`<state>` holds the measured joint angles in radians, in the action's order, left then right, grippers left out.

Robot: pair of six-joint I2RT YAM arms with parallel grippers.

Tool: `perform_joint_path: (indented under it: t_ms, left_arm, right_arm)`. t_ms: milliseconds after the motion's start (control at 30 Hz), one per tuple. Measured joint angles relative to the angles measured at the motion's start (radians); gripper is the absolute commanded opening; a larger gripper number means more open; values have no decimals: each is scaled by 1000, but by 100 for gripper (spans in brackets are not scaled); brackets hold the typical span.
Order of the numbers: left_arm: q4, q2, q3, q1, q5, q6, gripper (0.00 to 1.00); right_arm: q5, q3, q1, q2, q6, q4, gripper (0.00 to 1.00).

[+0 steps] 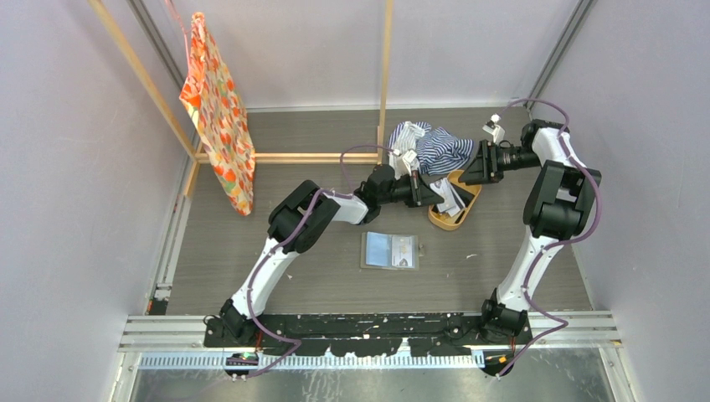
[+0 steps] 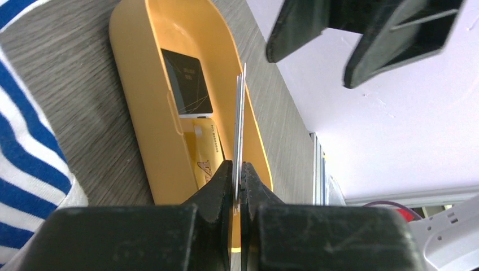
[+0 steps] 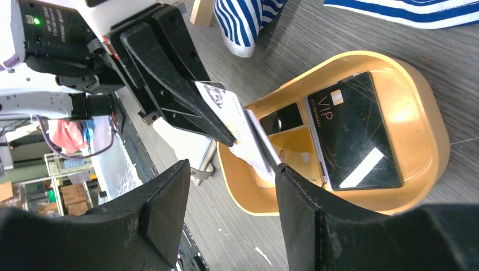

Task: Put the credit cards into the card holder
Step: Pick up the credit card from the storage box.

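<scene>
Grey table [image 1: 318, 280], open card holder [image 1: 390, 250], tray [image 1: 452, 225], striped cloth [image 1: 442, 151]

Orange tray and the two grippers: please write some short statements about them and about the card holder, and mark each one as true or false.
1. The left gripper is shut on a pale card. True.
2. The right gripper holds the black VIP card. False: its jaws stand open and grip nothing; that card lies in the orange tray.
3. The card holder lies open on the table. True.
4. The striped cloth covers the card holder. False: the cloth lies beyond the tray, apart from the holder.
</scene>
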<state>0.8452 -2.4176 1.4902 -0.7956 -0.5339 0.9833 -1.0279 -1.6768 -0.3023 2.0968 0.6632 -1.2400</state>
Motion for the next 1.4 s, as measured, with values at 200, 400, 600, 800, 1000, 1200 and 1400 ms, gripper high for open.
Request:
perform_joint_path:
  t_ms: [200,400,600,800,1000,1200,1400]
  left_arm:
    - [108,0,-4,13,-40,4,0]
    - [151,-3,27,18,-67,28,0]
    - [181,-45,101,19,-84,63,0]
    - [176,-81,117,19,-89,80,0]
    - [149,-101,142,19,-81,83,0]
    - [140,-101,145,19,-79,82,0]
    - [137,-101,145,19,-80,81,0]
  right_arm:
    - [-32,-23,-1,65,129,-98,67]
    - [-80,-121,-1,141,350,-252,66]
    - [-86,-127,0,153,465,-293,65]
    - [-93,-126,11,153,490,-307,51]
    - [-87,-126,14,153,489,-310,43]
    - [-69,-127,14,153,489,-310,42]
    - [-47,-127,14,153,490,-310,37]
